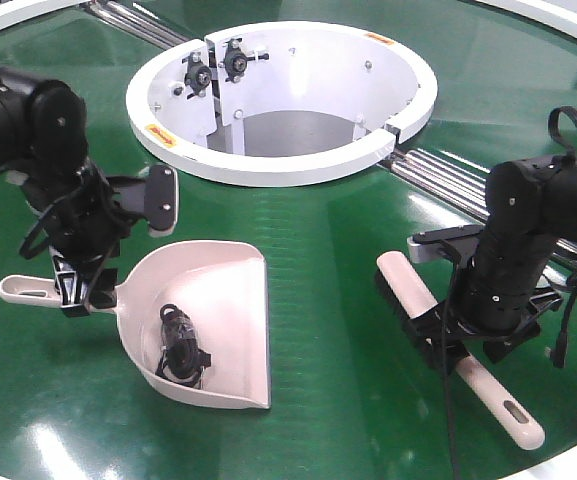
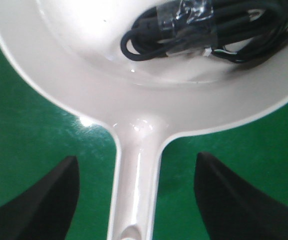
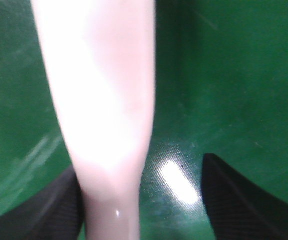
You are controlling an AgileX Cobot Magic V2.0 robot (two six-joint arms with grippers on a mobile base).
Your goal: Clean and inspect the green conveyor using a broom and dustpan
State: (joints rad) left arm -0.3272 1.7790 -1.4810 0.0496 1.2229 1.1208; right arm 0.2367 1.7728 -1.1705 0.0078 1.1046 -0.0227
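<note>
The pale pink dustpan lies on the green conveyor, left of centre, with a coiled black cable bundle in its scoop. My left gripper is low over the dustpan's handle. In the left wrist view the handle runs between the fingers with green belt showing on both sides, so that gripper is open. The broom lies at the right with bristles down. My right gripper straddles its handle, open: the left finger rests against the handle, the right finger stands well apart.
The white central ring surrounds a deep opening behind the dustpan. Silver roller seams run from the ring toward the right arm. The belt's white rim curves just past the broom's handle end at the near right.
</note>
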